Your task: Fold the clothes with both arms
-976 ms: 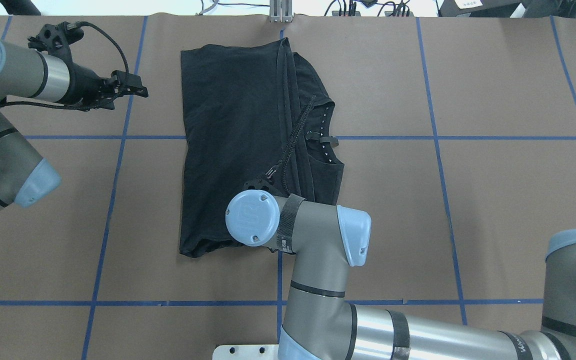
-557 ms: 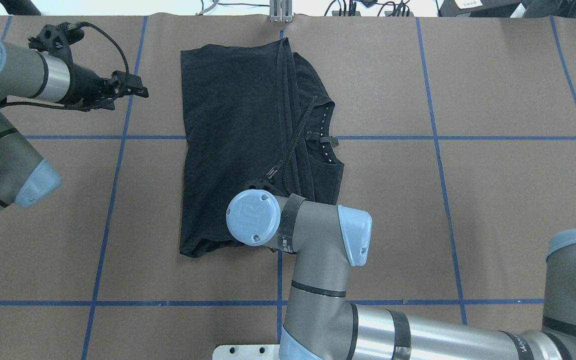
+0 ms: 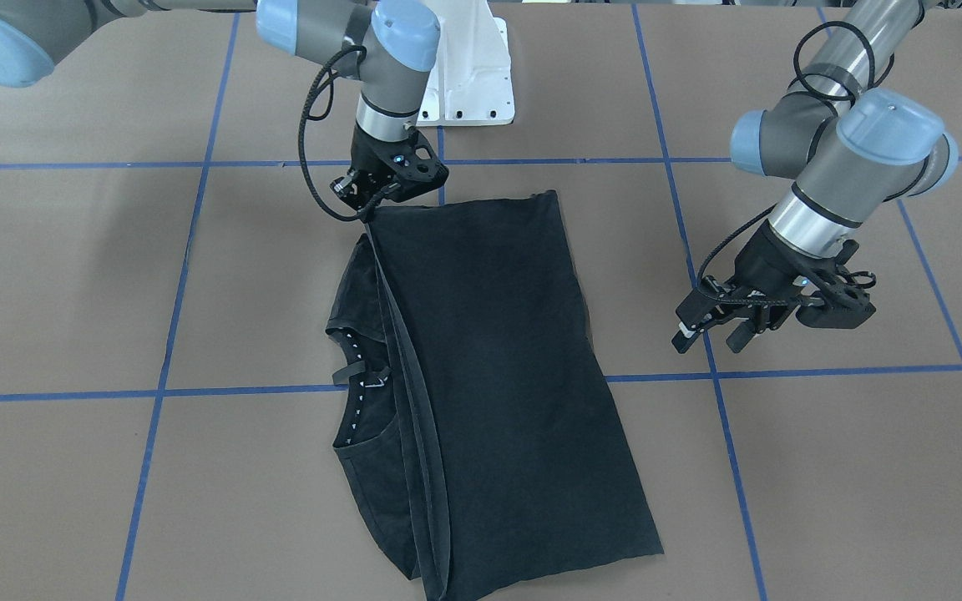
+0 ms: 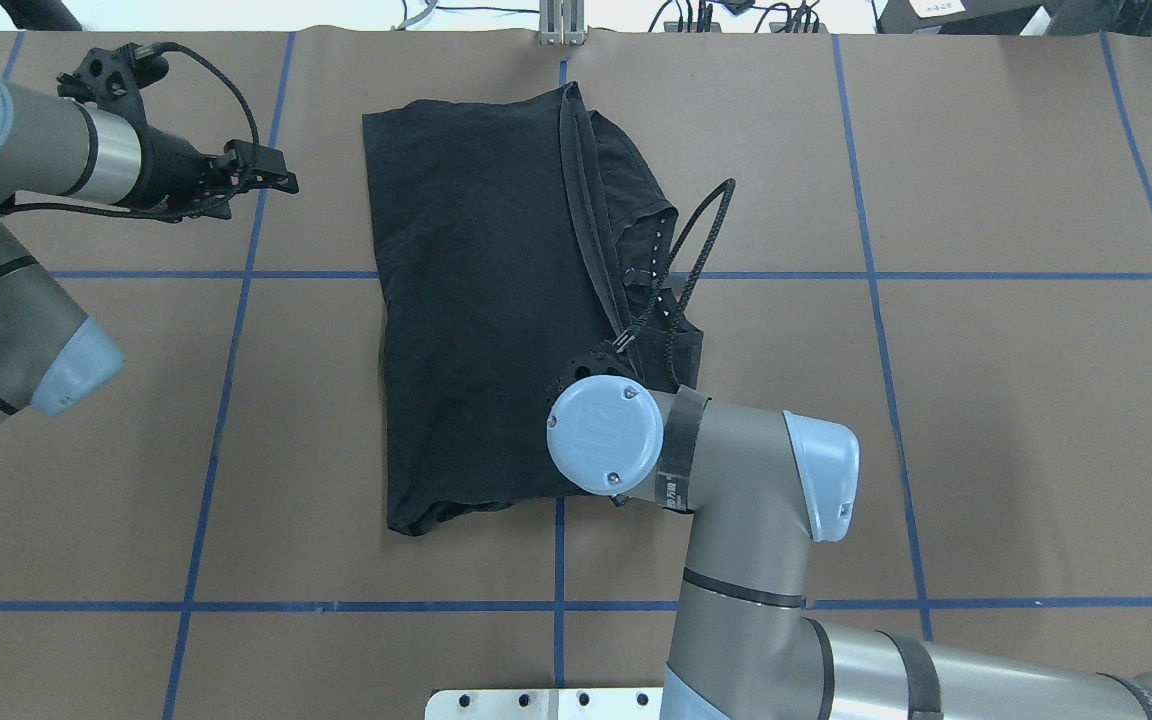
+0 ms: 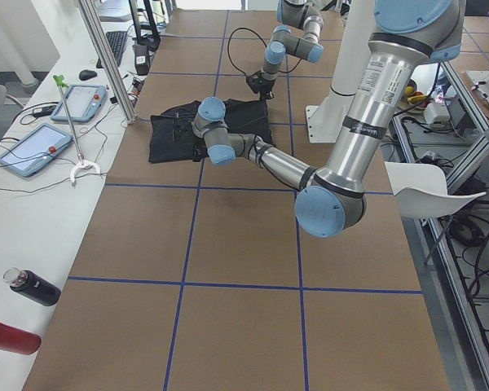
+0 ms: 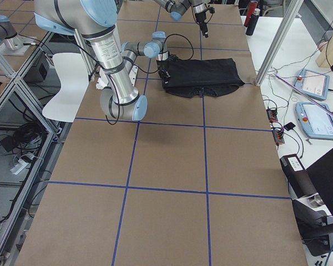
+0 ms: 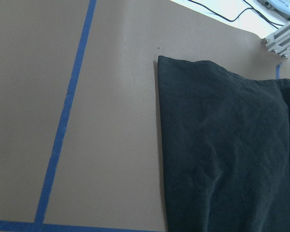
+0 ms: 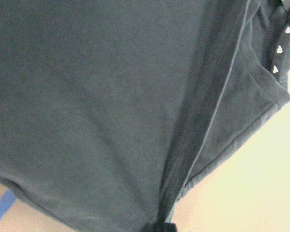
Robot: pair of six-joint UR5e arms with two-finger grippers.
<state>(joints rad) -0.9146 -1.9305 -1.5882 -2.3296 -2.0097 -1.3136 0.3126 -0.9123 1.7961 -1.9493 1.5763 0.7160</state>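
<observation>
The black T-shirt (image 3: 498, 359) lies folded lengthwise on the brown table, its collar (image 3: 356, 376) peeking out along one side. My right gripper (image 3: 367, 213) is shut on the shirt's corner nearest the robot's base and holds that edge slightly raised. In the overhead view the right wrist (image 4: 604, 448) hides this gripper over the T-shirt (image 4: 476, 300). In the right wrist view, dark cloth (image 8: 111, 96) fills the frame. My left gripper (image 3: 711, 330) hovers open and empty beside the shirt, clear of it. The overhead view shows that gripper (image 4: 276, 178) left of the shirt's far corner.
Blue tape lines (image 4: 226, 400) divide the brown table cover into squares. The white pedestal base (image 3: 468, 83) stands at the robot's edge. An aluminium post (image 4: 561, 25) rises at the far edge. A side bench holds tablets (image 5: 33, 151) and bottles (image 5: 33, 287).
My right arm has moved to the overhead view's right, pulling the shirt's near end with it, so the shirt now lies slanted. The left arm has stayed put.
</observation>
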